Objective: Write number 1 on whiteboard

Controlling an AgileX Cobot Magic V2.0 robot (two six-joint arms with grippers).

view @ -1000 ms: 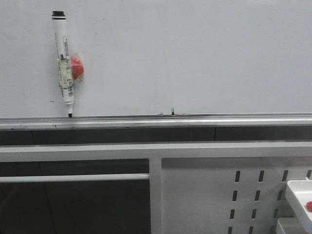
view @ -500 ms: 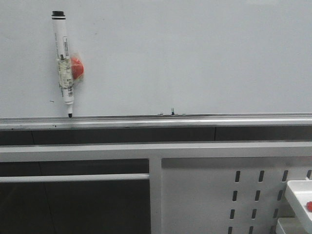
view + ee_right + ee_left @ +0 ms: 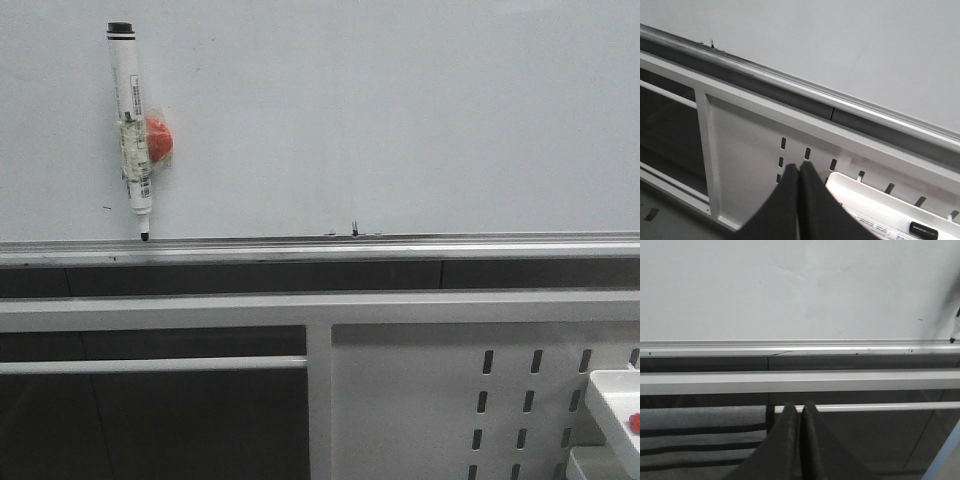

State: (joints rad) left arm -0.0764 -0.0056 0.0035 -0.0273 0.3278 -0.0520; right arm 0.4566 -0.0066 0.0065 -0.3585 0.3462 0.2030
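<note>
— Whiteboard (image 3: 400,110) fills the background, blank above its silver rail (image 3: 400,245); a marker (image 3: 131,120) hangs upright on it. Any containers?

— One white tray (image 3: 875,205), holding a capped marker (image 3: 900,227). Left end effector (image 3: 800,412) and right end effector (image 3: 799,172) are both pinched together, empty.

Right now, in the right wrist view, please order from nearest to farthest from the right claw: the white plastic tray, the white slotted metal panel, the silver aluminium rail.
From the right claw:
1. white plastic tray, just beside the claw, in front of the panel.
2. white slotted metal panel, behind the tray.
3. silver aluminium rail, higher and farther back.
</note>
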